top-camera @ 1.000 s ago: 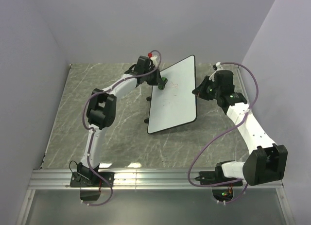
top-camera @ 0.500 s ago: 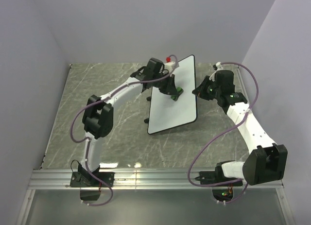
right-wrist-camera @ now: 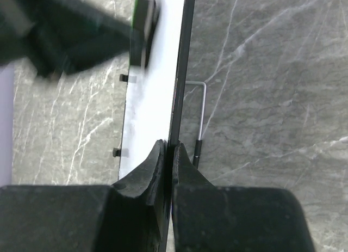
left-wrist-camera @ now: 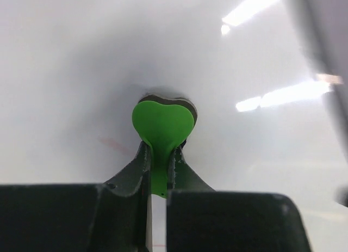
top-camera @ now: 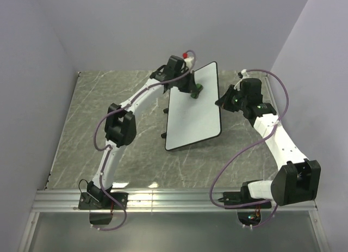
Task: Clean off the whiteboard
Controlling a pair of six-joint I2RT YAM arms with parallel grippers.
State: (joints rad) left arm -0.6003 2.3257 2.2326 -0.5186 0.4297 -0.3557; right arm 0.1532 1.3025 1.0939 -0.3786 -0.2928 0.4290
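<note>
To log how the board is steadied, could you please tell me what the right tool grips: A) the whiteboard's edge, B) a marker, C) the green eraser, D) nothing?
A: the right wrist view shows the right tool shut on the black edge of the whiteboard; the green eraser is in the left tool.

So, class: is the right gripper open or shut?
Shut on the whiteboard: in the right wrist view the right gripper pinches its thin black edge.

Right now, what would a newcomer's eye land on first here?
The large whiteboard sits in the middle of the grey table, its right edge pinched by the right gripper. At its far end the left gripper holds a bright green eraser against the white surface.
</note>
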